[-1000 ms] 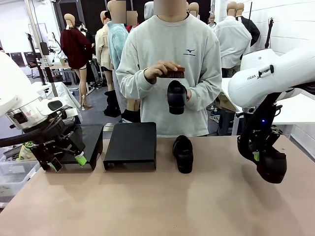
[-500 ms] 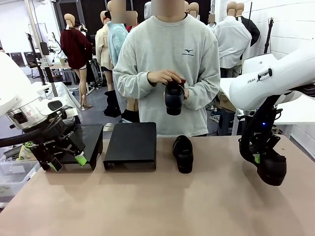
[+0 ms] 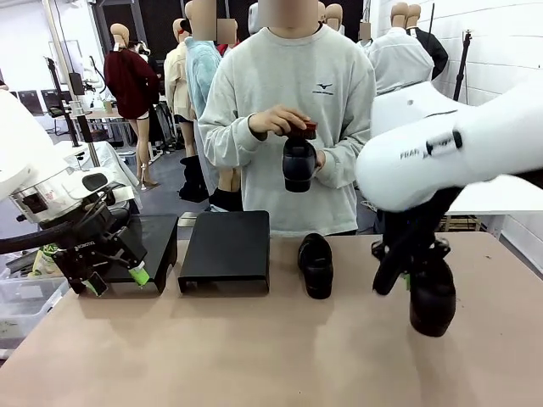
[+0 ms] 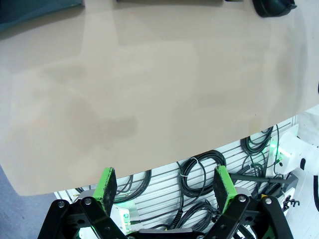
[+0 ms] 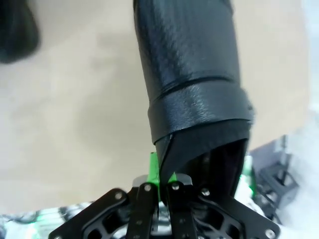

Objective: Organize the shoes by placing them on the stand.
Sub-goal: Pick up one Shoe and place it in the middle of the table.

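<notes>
My right gripper [image 3: 413,264] hangs above the table's right half, shut on the collar of a black shoe [image 3: 433,298] that points toe-down. In the right wrist view the pads [image 5: 154,172] pinch the rim of that shoe [image 5: 192,74]. A second shoe [image 3: 316,264] lies on the table to the right of the stand [image 3: 227,250]. The person at the far side holds a third shoe [image 3: 299,163] and rubs it with a brush [image 3: 301,129]. My left gripper [image 3: 116,281] is open and empty at the table's left, in front of a second black stand [image 3: 157,237]; in its own view its fingers [image 4: 106,181] stand wide apart.
The beige table [image 3: 254,356] has free room across its front half. The left wrist view looks over the table [image 4: 149,74] and its near edge, with cables below, and catches a shoe [image 4: 273,6] at the top right. A dark blurred shoe [image 5: 17,27] lies beyond the held one.
My right arm has swung left toward the table's middle with the shoe in its grip. The person keeps brushing the shoe in hand. My left arm has not moved.
</notes>
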### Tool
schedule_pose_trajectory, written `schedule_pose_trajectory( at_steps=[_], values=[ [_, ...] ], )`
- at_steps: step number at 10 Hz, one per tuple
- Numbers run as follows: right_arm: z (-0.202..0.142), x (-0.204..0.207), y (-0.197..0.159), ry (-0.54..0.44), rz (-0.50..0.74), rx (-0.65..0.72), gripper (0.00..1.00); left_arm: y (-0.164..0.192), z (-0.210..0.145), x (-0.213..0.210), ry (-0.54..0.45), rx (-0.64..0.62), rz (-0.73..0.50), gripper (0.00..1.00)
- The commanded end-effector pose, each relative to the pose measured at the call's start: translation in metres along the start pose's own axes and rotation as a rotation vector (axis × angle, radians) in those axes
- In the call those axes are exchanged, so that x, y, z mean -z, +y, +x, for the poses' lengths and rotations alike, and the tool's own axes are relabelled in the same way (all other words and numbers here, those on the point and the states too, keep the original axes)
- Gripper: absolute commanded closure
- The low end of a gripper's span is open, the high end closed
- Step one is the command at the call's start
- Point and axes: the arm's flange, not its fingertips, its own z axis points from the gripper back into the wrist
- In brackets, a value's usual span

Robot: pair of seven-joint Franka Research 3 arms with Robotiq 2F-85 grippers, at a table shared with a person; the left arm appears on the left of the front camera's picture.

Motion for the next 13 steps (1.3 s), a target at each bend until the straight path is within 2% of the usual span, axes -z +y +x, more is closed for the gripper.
schedule_pose_trajectory(
  at_steps=[1,2,4,8,9,13],
  values=[
    [-0.016,0.023,0.027,0.006,0.030,-0.068,1.00,0.001,0.000,-0.001,0.000,-0.005,0.000,0.00],
    [-0.023,0.034,0.040,0.010,0.075,-0.095,1.00,0.001,0.000,-0.001,0.000,-0.005,0.000,0.00],
    [-0.026,0.055,0.059,0.035,0.091,-0.159,1.00,0.001,0.000,-0.001,0.000,-0.005,0.000,0.00],
    [-0.027,0.071,0.080,0.057,0.092,-0.222,1.00,0.001,0.000,-0.001,0.000,-0.005,0.000,0.00],
    [-0.023,0.074,0.081,0.087,0.101,-0.217,0.89,0.001,0.000,-0.001,0.000,-0.005,0.000,0.00],
    [-0.022,0.069,0.074,0.062,0.117,-0.199,0.11,0.001,0.000,-0.001,0.000,-0.005,0.000,0.00]
  ],
)
